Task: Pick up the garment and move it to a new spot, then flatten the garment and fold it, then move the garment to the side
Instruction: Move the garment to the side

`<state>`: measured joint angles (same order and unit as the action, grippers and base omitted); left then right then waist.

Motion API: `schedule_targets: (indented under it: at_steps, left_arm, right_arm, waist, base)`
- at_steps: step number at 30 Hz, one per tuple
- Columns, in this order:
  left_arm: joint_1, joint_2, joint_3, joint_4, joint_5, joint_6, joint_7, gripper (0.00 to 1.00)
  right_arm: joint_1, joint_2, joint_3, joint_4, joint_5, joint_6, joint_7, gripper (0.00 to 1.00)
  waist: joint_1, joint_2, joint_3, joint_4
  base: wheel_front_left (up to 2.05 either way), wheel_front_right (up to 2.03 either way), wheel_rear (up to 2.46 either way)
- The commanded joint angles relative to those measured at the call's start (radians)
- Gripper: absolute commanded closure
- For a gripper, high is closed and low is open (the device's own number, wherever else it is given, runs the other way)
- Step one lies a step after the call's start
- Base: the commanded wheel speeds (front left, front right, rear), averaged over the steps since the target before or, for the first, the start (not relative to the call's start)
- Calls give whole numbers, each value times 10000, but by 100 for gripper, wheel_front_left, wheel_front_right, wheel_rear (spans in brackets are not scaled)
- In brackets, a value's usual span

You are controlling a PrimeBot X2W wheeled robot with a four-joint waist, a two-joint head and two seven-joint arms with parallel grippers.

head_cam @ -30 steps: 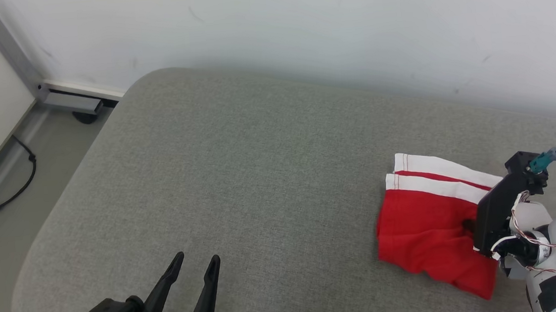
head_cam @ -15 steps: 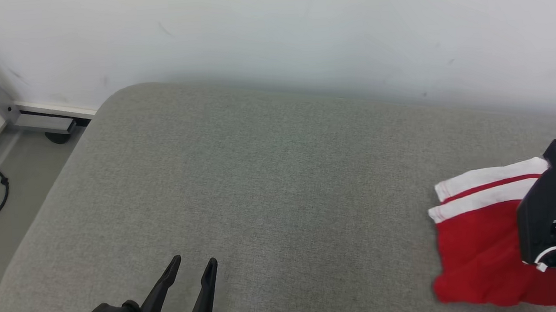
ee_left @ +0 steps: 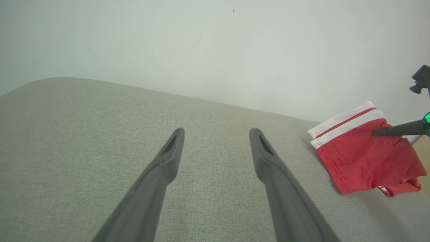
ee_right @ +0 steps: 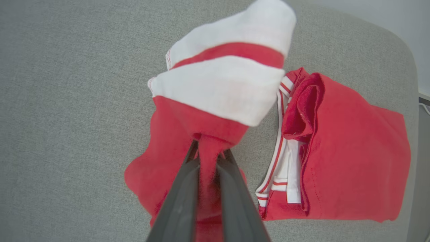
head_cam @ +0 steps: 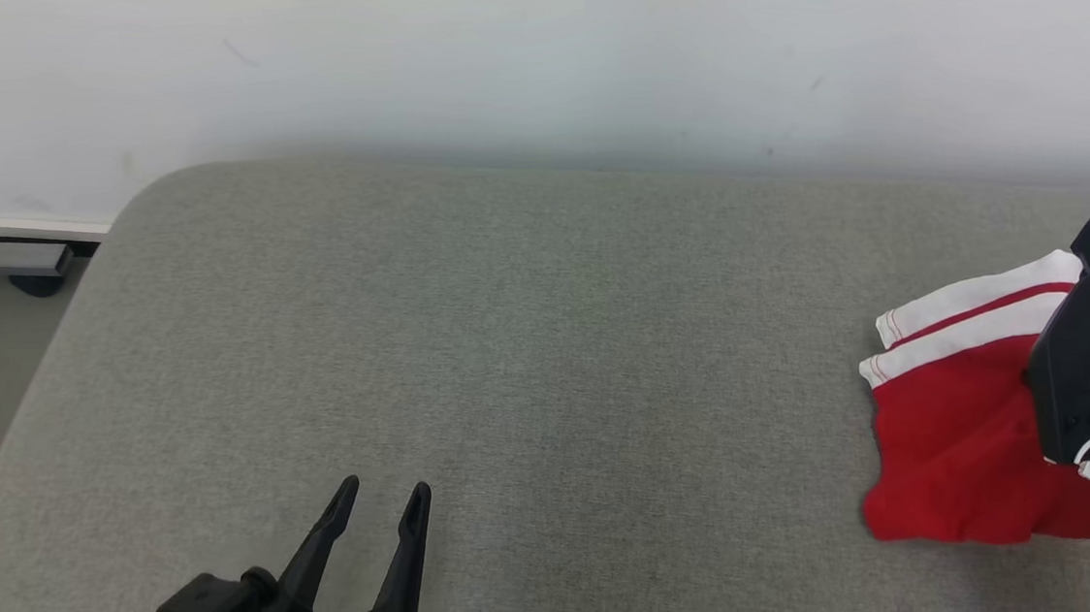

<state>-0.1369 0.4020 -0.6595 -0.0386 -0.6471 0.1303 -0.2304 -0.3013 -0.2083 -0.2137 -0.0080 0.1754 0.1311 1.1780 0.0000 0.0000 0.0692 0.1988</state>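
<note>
A red garment (head_cam: pixel 954 439) with white sleeve bands hangs folded over the right end of the grey cushion (head_cam: pixel 509 348). My right gripper (ee_right: pixel 208 154) is shut on a pinch of its red cloth, holding the whole folded garment up off the cushion. The left wrist view shows the garment (ee_left: pixel 362 158) at the right, one dark finger of the right gripper on it. My left gripper (head_cam: pixel 385 499) is open near the cushion's front left, fingers apart with nothing between them, also in its own wrist view (ee_left: pixel 216 132).
A white wall (head_cam: pixel 525 55) runs behind the cushion. At the far left a grey metal base (head_cam: pixel 6 256) stands on the floor. The cushion's right edge (ee_right: pixel 411 101) is close to the garment.
The head camera has turned right, shifting the scene left. My right gripper has carried the garment farther right along the cushion, and slightly back. The left gripper has moved a little to the right.
</note>
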Motion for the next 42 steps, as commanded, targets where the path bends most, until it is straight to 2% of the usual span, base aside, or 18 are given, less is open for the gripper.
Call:
schedule_targets:
  at_steps: [1,9,11,18,26,33,39,42]
  left_arm:
    - [-206,17,16,33,66,-50,-66,0]
    - [-447,-23,-13,120,107,-159,-93,0]
    - [-574,-7,7,130,136,-161,-87,0]
    - [-699,14,11,161,176,-218,-102,0]
    - [-877,55,35,210,187,-229,-129,0]
    - [-937,176,-16,172,226,-236,-35,0]
    - [-1006,324,-56,25,290,-226,93,0]
    - [-1021,400,-90,-27,315,-212,179,0]
  right_arm:
    - [-252,-279,153,192,232,-10,-9,100]
    - [-688,-1475,856,576,1004,-10,330,100]
    - [-751,-1958,862,502,1163,-10,295,100]
    - [-681,-2532,669,394,1357,-10,282,100]
    - [-393,-3298,292,-323,1688,-10,590,100]
    - [-77,-3959,-65,-350,1234,-10,226,100]
    - [-35,-3893,-261,432,374,-10,-790,100]
    - [-190,-3594,-696,938,-393,-10,-1110,100]
  waist:
    - [0,0,234,-281]
    - [0,0,699,-630]
    - [0,0,922,-720]
    - [0,0,1253,-831]
    - [0,0,1542,-951]
    - [0,0,1690,-987]
    - [0,0,1906,-869]
    - [0,0,2005,-790]
  base:
    - [0,0,0]
    - [0,0,0]
    - [0,0,0]
    - [0,0,0]
    - [0,0,0]
    - [0,0,0]
    - [0,0,0]
    - [0,0,0]
